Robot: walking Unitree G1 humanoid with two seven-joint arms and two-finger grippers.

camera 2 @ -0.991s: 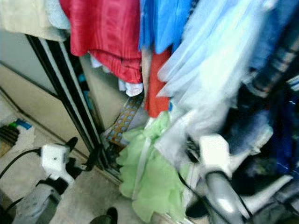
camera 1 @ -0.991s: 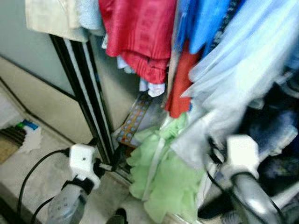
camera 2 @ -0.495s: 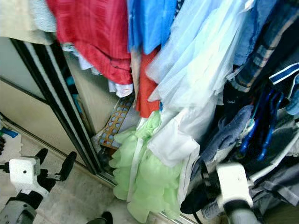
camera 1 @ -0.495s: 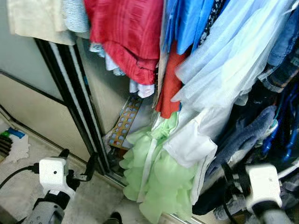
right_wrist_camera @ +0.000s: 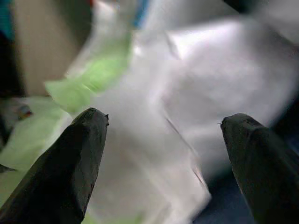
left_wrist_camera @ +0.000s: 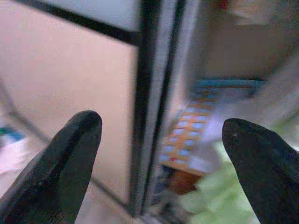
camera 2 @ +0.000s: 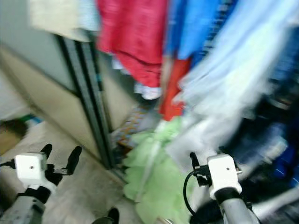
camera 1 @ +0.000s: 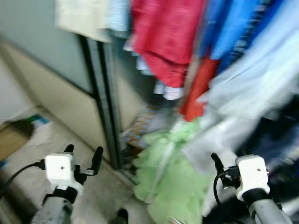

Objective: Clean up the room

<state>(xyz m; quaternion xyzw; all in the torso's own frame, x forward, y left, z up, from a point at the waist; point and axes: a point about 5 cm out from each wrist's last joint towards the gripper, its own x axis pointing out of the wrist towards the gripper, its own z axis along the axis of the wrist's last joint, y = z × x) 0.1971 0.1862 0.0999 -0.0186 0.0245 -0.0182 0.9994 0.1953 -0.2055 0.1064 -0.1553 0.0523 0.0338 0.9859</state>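
Left eye view: left end effector (camera 1: 83,157), right end effector (right_wrist_camera: 163,163) both spread, empty.

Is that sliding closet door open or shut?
Open. The dark door frame stands to one side, and right of it hanging clothes such as the red garment and light green dress are exposed.

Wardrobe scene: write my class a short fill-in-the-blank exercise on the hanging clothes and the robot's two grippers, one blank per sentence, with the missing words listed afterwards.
1. The garment that reaches the floor below the hanging clothes, the frilly dress, is light ____ in colour.
2. The fingers of the left gripper stand ____, with nothing between them.
3. The right gripper points at a ____ garment.
4. The red garment hangs to the ____ of the blue garment, as the robot sees it.

Missing words: green; open; white; left
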